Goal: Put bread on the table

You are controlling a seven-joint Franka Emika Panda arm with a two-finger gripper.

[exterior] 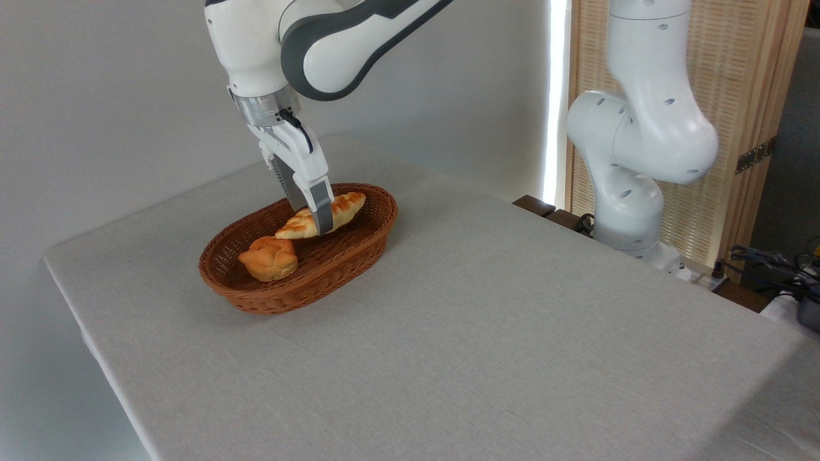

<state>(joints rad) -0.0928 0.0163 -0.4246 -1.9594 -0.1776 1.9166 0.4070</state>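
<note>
Currently the gripper [312, 219] is down inside the basket [359, 246], fingers straddling the bread [343, 206] about mid-length. Near finger [324, 214] sits in front of the loaf, the far one's tip hidden behind it. Jaws look spread either side of the bread, but I can't tell from this angle whether they've clamped on it. Bread lies in the basket's far half, one pointed end toward the right rim, the other toward the middle. Bun [269, 258] sits in the near-left half, apart from the loaf and the gripper. Basket rests on the table [487, 333], toward its far-left part. Arm comes in from above, wrist tilted, fingers pointing down-right.
</note>
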